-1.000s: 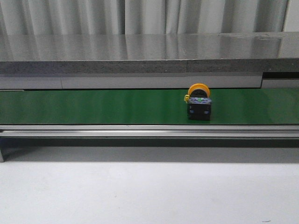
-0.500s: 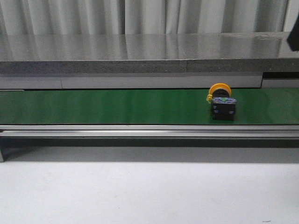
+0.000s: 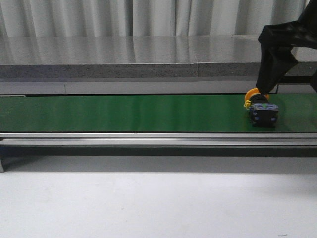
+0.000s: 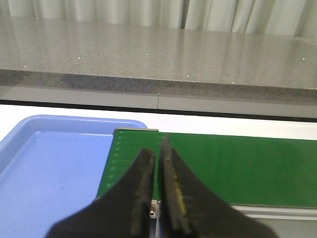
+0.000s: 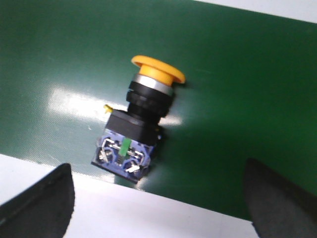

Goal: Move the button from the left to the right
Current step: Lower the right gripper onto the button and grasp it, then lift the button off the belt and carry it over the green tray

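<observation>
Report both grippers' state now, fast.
Left gripper: shut, holding nothing.
Right gripper: open, above the button, not gripping it.

This looks like a lab or factory test cell built to imitate a production line. A long green conveyor belt [image 3: 124,113] runs across the scene in a metal frame [image 3: 148,140], mounted on a plain white table [image 3: 148,203]. Behind it stands a grey speckled stone-like counter [image 3: 124,54], and pale pleated curtains [image 3: 148,17] close off the background. A blue plastic tray [image 4: 44,168] sits at the belt's end. The part riding the belt is an industrial push button [image 5: 141,119], probably a sample workpiece.
</observation>
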Motion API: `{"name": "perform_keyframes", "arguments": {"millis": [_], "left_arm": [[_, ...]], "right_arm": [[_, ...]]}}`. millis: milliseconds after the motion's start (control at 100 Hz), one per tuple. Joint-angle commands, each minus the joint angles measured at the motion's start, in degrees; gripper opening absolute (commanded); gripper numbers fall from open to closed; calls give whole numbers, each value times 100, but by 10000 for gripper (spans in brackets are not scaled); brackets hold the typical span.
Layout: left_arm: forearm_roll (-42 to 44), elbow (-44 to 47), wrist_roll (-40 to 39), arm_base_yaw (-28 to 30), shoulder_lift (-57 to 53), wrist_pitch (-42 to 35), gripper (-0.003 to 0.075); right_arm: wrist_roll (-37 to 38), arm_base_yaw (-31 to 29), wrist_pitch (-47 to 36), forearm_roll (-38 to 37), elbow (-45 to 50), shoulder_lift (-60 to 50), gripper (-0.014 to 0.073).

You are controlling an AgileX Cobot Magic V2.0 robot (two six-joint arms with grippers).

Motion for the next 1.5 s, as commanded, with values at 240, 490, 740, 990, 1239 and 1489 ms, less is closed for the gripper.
{"name": "perform_keyframes", "arguments": {"millis": [240, 490, 740, 990, 1239, 1489], "left_arm": [[-70, -152, 12, -58, 48, -496, 5], [-70, -152, 12, -58, 48, -496, 5], [-70, -152, 12, -58, 48, -496, 5], [-70, -152, 12, -58, 48, -496, 5], [-70, -152, 12, -58, 48, -496, 5], [-70, -152, 12, -58, 48, -496, 5]], "right_arm": [[-79, 16, -495, -45, -191, 222, 643], [-79, 11, -498, -314, -191, 601, 451], [-79, 11, -355, -338, -280, 556, 203], [-79, -21, -75, -629, -896, 210, 204], [-79, -401, 728, -1489, -1667, 163, 205], [-309, -1552, 792, -1703, -1717, 171, 205]]}}
